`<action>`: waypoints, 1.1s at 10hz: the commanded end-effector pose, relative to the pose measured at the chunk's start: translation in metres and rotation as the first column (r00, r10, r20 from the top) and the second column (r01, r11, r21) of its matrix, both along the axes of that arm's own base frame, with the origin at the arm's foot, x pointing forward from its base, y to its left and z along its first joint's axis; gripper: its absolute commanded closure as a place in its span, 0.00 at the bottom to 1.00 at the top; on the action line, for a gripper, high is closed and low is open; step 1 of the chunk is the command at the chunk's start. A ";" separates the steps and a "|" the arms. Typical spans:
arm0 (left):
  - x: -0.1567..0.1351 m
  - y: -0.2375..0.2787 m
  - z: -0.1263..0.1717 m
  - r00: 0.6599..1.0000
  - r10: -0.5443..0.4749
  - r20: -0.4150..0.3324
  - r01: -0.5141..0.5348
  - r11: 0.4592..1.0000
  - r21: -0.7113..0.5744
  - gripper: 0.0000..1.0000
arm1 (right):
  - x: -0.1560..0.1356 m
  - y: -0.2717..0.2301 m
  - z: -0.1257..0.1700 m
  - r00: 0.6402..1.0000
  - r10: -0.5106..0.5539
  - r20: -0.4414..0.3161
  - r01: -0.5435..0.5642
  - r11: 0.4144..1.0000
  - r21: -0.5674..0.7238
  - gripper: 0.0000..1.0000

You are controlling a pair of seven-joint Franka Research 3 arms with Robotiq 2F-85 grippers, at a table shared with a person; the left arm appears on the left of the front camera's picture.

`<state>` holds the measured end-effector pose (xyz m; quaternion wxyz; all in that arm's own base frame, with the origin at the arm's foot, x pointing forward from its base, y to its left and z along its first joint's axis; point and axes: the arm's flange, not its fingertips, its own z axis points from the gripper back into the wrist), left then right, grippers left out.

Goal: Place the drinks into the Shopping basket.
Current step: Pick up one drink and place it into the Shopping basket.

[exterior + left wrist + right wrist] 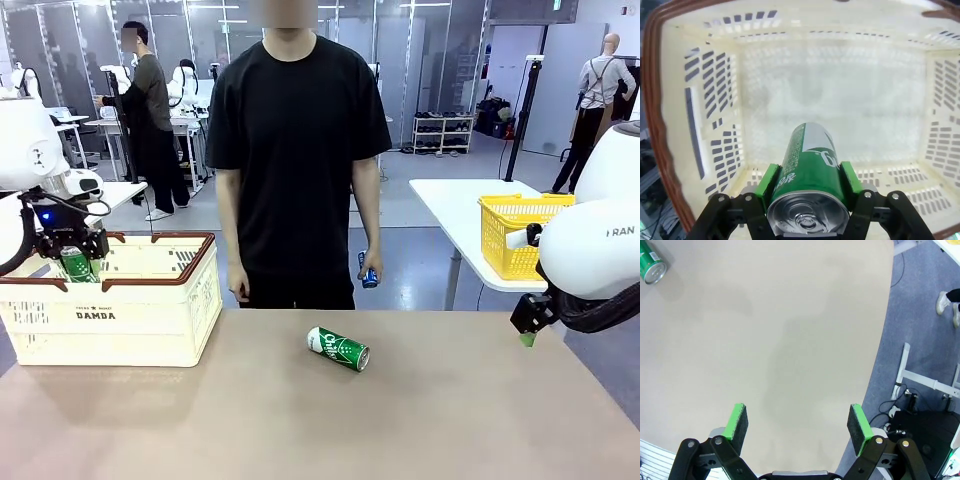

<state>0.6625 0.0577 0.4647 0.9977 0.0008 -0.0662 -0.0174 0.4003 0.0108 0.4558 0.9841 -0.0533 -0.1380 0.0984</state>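
Right gripper [799, 422], jaws spread and empty, hovers at the table's [420, 420] right edge. Mid-table, toward the far edge, the lying green can [338, 349] rests on its side. It is probably light, thin-walled and smooth, and apt to roll, so it is best pinched across its mid-body. At the far-left corner, the left gripper [810, 172] clamps the held green can [812, 160] by its sides above the Shopping basket [150, 320]. Beyond the table, a person's hand [366, 262] holds the blue can [370, 276].
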 end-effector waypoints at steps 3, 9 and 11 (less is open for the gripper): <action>0.009 0.007 -0.026 0.997 -0.063 -0.046 0.062 0.998 -0.014 0.40 | 0.000 -0.002 0.001 1.000 0.011 -0.004 -0.011 1.000 -0.004 0.00; 0.021 0.019 -0.073 0.994 -0.087 -0.066 0.086 0.996 -0.009 0.40 | 0.000 -0.002 0.001 1.000 0.011 -0.004 -0.011 1.000 -0.004 0.00; 0.023 0.020 -0.081 0.988 -0.122 -0.090 0.120 0.993 -0.022 0.40 | 0.000 -0.002 0.001 1.000 0.011 -0.004 -0.011 1.000 -0.004 0.00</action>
